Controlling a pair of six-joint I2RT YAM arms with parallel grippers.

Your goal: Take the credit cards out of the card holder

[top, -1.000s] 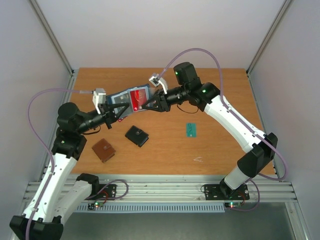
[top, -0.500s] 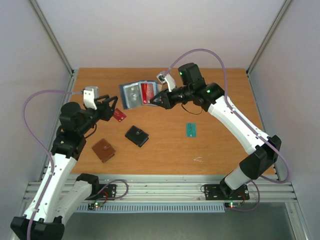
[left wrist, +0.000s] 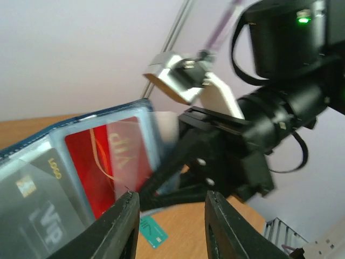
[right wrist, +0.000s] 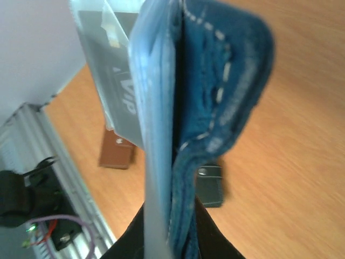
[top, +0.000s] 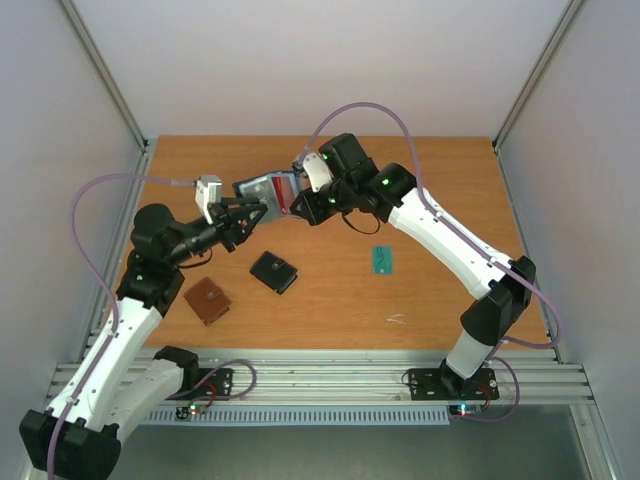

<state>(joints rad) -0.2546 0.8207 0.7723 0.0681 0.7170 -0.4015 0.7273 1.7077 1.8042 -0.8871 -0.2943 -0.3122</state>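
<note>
My right gripper (top: pixel 298 204) is shut on the dark navy card holder (top: pixel 258 187) and holds it open above the table. In the right wrist view the holder (right wrist: pixel 215 91) stands edge-on between my fingers. The red card (left wrist: pixel 108 156) and the black card (left wrist: pixel 43 199) sit in its clear pockets. My left gripper (top: pixel 255 212) is open and empty, its tips just short of the holder's lower edge. The left wrist view shows its open jaws (left wrist: pixel 171 226) below the red card. The teal-green card (top: pixel 383 260) lies flat on the table to the right.
A black wallet (top: pixel 273 271) and a brown wallet (top: pixel 207 300) lie on the table below the left gripper. Both show under the holder in the right wrist view, the black one (right wrist: pixel 210 186) and the brown one (right wrist: pixel 116 154). A small pale scrap (top: pixel 396 319) lies near the front.
Half a second ago my left gripper was drawn back to the left with a small red card on the table near its tips. It has now come back to the holder. The right gripper turned the holder.
</note>
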